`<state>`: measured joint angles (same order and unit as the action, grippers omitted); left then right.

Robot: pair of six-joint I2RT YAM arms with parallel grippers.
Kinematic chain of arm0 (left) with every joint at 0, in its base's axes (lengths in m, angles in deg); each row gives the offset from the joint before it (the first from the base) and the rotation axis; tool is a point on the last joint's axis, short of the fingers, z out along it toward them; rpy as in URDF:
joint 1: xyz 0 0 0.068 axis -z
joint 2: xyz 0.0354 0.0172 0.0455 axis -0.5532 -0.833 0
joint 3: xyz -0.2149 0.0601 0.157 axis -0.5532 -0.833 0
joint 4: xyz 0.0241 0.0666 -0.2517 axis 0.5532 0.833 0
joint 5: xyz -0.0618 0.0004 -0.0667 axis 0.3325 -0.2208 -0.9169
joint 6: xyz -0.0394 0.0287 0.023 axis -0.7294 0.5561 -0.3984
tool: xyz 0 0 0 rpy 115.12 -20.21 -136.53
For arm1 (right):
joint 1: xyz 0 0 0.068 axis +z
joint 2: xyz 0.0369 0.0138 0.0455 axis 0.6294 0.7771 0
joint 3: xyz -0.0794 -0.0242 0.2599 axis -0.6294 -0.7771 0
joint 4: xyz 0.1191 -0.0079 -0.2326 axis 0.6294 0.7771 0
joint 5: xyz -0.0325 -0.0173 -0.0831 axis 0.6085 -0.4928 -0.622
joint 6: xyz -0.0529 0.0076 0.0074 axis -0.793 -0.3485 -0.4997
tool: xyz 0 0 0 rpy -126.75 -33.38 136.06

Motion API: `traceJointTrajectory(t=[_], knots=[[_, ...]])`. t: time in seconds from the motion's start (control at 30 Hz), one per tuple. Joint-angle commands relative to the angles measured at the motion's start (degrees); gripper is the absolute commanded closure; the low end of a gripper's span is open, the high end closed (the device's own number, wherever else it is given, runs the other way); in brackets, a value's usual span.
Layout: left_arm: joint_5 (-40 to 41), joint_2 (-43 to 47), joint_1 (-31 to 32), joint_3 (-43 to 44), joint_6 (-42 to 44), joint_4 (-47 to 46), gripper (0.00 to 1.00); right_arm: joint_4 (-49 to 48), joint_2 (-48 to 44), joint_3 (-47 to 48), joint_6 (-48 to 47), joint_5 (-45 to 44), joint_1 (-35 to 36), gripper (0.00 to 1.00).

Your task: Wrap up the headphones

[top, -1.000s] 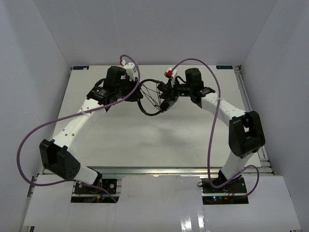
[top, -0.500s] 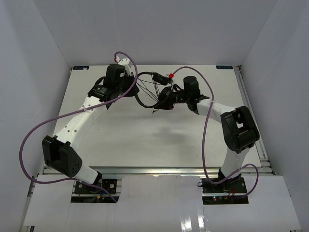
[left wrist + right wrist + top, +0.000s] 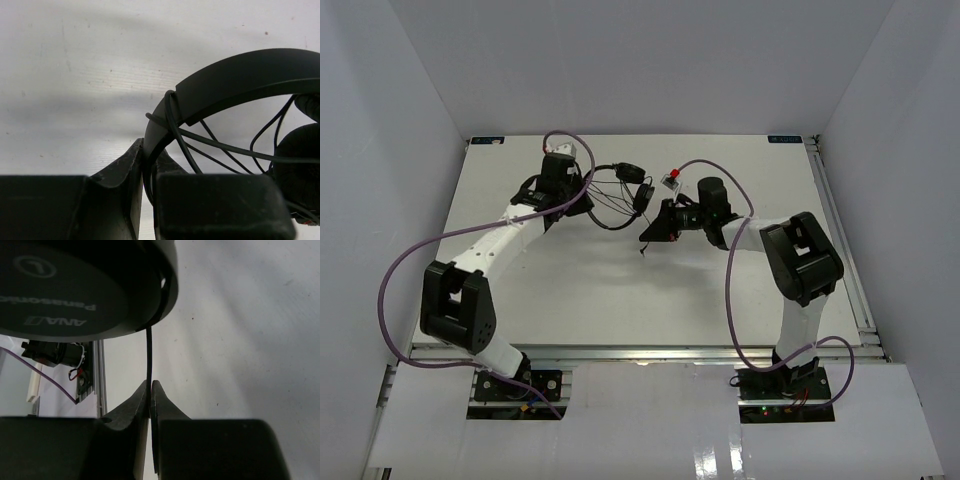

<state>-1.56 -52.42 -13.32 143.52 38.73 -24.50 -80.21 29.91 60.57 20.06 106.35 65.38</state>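
Black plastic earcup (image 3: 75, 285) fills the top of the right wrist view, and the print on it is readable even though it's upside down: "Panasonic", with "ANA" and a little logo under it. There's also a circled character, but it's too unclear to call. The shell is smooth and round with a matte finish.

The headphones (image 3: 643, 195) are toward the far middle of the table (image 3: 620, 300), strung between the two arms. Can't tell if any part of them touches the surface.

The left tool (image 3: 147, 162) is clamped on the headband (image 3: 240, 80), a thin, flat, curved matte strip, right where it narrows. The cord (image 3: 175, 130) loops around the band there and several thin strands cross the open arc. A padded, soft-looking cup shows at the right edge of that view.

The right tool (image 3: 150, 390) is pinched tight on the cord, which runs straight down from the cup's rim into the fingertips. From above, the right tool (image 3: 653, 230) sits just beside the headphones, and the left tool (image 3: 582, 192) is on their other side.

White walls (image 3: 410, 120) box in the table on three sides, and the headphones are well apart from both side walls, nearer the far one. An aluminium rail (image 3: 101, 375) marks the table edge, with a purple cable (image 3: 47, 382) beyond it.
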Motion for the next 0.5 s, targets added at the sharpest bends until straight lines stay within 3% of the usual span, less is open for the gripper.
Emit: traceJointTrajectory(t=[0.0,0.23,0.47], knots=[[1.6,0.0,-0.5,-4.9,-7.8,-7.8,1.00,-5.6,2.9,-0.6,5.9,-1.4,-0.1,0.92],[1.1,-1.1,-0.7,-13.7,-16.7,-12.9,1.00,-8.6,8.1,-1.1,9.2,-2.3,0.4,0.92],[0.5,-6.9,-0.6,-11.6,-19.0,-10.4,1.00,-2.1,12.6,2.0,6.7,-4.4,1.6,0.92]])
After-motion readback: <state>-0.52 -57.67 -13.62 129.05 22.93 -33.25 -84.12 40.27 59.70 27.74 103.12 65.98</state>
